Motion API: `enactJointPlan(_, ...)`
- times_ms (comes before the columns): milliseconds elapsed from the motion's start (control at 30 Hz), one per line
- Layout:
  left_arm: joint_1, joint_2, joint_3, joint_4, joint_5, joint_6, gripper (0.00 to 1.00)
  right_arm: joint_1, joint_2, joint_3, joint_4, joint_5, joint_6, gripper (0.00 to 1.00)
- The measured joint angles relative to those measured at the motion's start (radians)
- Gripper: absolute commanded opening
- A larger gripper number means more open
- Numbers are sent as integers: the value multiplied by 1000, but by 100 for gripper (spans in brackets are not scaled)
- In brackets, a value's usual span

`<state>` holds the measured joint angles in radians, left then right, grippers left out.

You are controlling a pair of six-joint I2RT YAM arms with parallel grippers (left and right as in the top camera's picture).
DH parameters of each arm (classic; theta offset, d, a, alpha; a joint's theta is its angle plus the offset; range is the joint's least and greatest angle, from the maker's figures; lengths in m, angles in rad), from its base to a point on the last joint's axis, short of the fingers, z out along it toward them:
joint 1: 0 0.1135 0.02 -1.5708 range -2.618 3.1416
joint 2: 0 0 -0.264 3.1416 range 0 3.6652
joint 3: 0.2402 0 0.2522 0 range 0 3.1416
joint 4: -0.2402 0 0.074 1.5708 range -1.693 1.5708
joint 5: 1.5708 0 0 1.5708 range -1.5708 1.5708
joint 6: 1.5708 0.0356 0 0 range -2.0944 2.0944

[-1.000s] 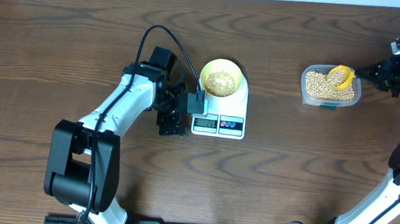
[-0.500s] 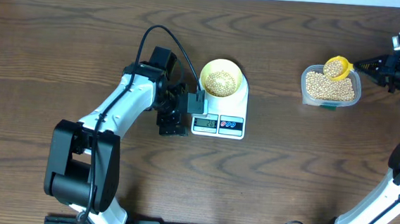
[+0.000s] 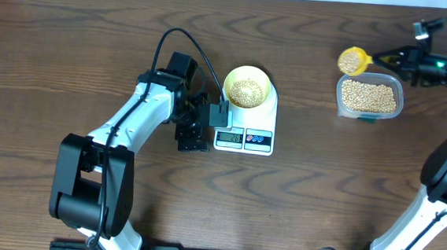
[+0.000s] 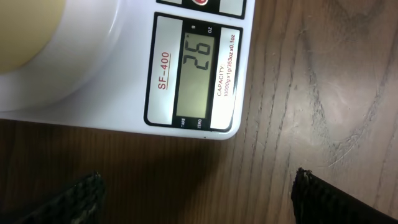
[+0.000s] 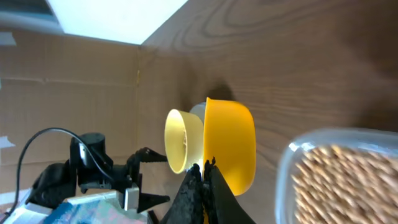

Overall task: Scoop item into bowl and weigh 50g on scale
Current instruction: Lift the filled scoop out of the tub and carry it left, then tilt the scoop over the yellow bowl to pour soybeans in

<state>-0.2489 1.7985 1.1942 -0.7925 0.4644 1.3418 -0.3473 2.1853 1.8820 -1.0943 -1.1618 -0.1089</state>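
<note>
Right claw [image 5: 202, 180] clamped on a scoop [image 5: 231, 146] of beans [image 3: 353, 60] beside the tub [image 3: 370, 97]; left claw [image 4: 196, 199] spread wide by the scale [image 3: 244, 138].

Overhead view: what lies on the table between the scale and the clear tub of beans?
Nothing lies there. In the overhead view, only bare wood of the table separates the scale from the clear tub.

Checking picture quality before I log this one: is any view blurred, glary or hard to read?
Left wrist: white rectangular digital scale sharp, display legible, no glare. Right wrist: small round beige beans in the clear plastic tub blurred; washed-out bright patch top left. Overhead: evenly lit, sharp.
</note>
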Motion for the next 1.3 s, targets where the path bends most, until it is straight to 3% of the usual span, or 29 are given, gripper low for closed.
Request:
enactJointPlan(633,0,0,0,0,0,0,98,340,0,0,340,-45,204,1)
enactJointPlan(1300,0,0,0,0,0,0,98,487,0,0,411,-37,149,1)
